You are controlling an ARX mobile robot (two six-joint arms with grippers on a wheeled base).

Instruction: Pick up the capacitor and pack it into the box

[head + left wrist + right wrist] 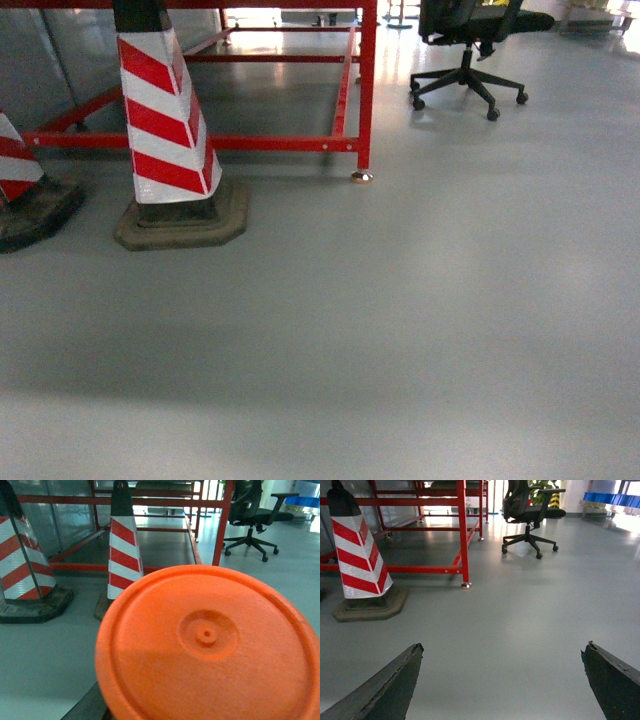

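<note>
A big round orange capacitor [210, 645] with a small hub at its centre fills most of the left wrist view, held up above the grey floor. My left gripper is shut on it. Only the edge of one dark finger [86, 706] shows at the lower left; the rest of the jaws is hidden behind the orange face. In the right wrist view my right gripper [502, 650] is open wide, its two dark fingertips far apart over bare floor with nothing between them. The box is out of view. Neither gripper shows in the head view.
A red-and-white striped cone [165, 120] on a dark base stands ahead on the left, and a second cone [15, 170] sits at the left edge. Behind them is a red metal frame [365, 90]. A black office chair [470, 60] stands at the back right. Grey floor [400, 330] lies ahead.
</note>
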